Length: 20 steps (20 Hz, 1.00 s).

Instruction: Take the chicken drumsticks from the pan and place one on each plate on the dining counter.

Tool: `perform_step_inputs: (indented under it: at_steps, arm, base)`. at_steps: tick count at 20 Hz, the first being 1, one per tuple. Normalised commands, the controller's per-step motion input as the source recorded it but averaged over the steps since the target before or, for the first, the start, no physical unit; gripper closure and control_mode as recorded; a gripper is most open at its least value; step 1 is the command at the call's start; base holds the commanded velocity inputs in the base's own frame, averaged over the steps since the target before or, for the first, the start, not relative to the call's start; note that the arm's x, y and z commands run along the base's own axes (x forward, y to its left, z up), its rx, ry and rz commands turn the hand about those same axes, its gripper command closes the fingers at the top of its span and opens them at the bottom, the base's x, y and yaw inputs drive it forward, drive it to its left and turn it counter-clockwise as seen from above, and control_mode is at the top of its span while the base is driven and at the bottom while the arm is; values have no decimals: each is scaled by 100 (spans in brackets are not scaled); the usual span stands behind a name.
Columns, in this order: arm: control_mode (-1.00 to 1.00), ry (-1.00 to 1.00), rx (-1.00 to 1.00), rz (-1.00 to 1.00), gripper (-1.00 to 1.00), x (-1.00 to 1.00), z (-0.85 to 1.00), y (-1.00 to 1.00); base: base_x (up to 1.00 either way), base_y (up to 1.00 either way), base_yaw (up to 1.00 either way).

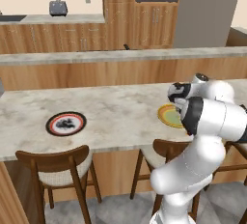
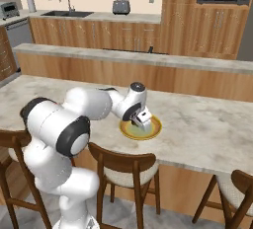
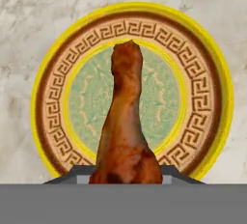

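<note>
The hand (image 2: 144, 120), clamped on one drumstick (image 3: 126, 126), hangs over the yellow plate (image 3: 130, 92); the red-rimmed plate (image 1: 66, 123) is bare; neither placement is complete.

Two plates lie on the worktop (image 1: 111, 107), well apart: one plate (image 1: 66, 123) to the left, the other plate (image 2: 142, 128) to the right, near the front edge. The gripper (image 2: 143, 119) hangs over the right-hand plate, its jaws closed on a drumstick (image 3: 126, 126) that sits above the plate's middle. Chairs (image 1: 60, 167) stand before the worktop. Behind it runs a second counter (image 2: 148, 60), and behind that a back counter with a toaster (image 2: 120, 7) and a sink (image 2: 66, 13).
</note>
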Motion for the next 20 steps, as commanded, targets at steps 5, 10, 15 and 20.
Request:
perform_step_inputs:
  at_steps: [5, 10, 15, 20]
  arm:
    - [-100, 2, -3, 8, 100, 70, -83, -15]
    - [-100, 0, -8, 3, 100, 27, -47, 0]
    - [-100, -13, -21, 0, -100, -7, 5, 24]
    - [-100, -18, -24, 0, -100, -2, 26, 28]
  base:
    - [0, 0, 0]
    - [0, 0, 0]
    - [0, 0, 0]
    - [0, 0, 0]
